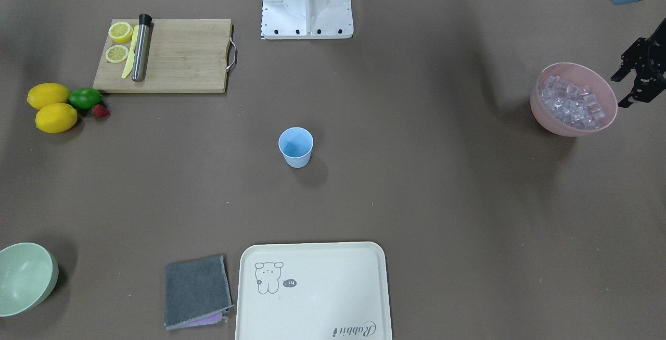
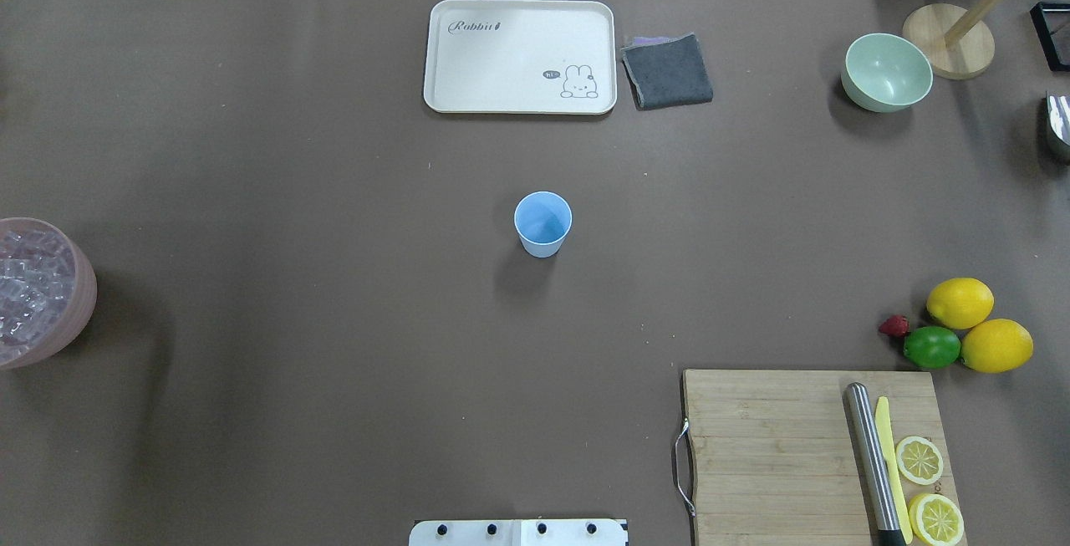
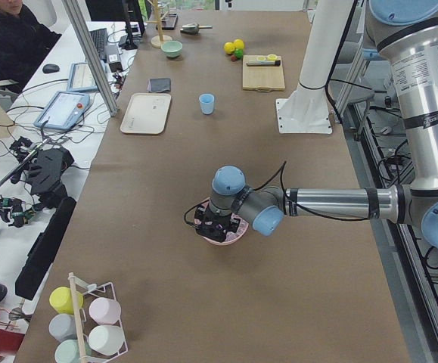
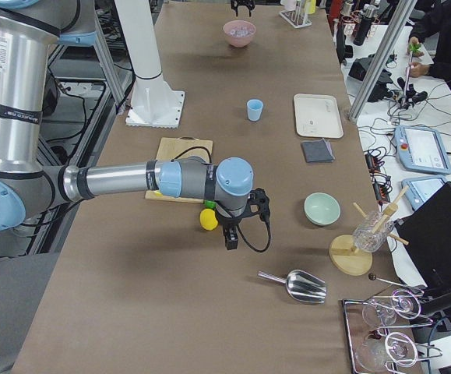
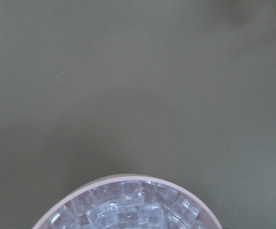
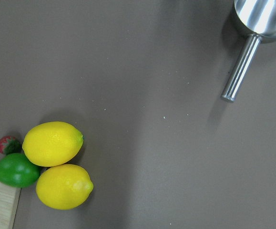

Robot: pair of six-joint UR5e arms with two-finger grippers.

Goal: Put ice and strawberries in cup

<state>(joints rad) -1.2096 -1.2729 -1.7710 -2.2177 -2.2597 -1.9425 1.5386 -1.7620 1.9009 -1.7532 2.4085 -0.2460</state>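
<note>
The light-blue cup (image 1: 296, 146) stands upright and empty at the table's middle; it also shows in the overhead view (image 2: 542, 222). The ice (image 1: 572, 101) fills a pink bowl (image 1: 543, 116) at the table's left end, and shows at the bottom of the left wrist view (image 5: 128, 212). My left gripper (image 1: 619, 91) hangs beside and above that bowl, open and empty. The red strawberry (image 1: 100, 111) lies next to the lime; the right wrist view shows it too (image 6: 6, 144). My right gripper (image 4: 230, 238) hovers near the lemons; it is open.
Two lemons (image 2: 960, 302) and a lime (image 2: 931, 346) lie by the strawberry. A cutting board (image 2: 769, 446) bears lemon slices, a knife and a steel muddler. A cream tray (image 2: 518, 103), grey cloth (image 2: 666, 69), green bowl (image 2: 886, 73) and metal scoop (image 6: 252, 43) lie around.
</note>
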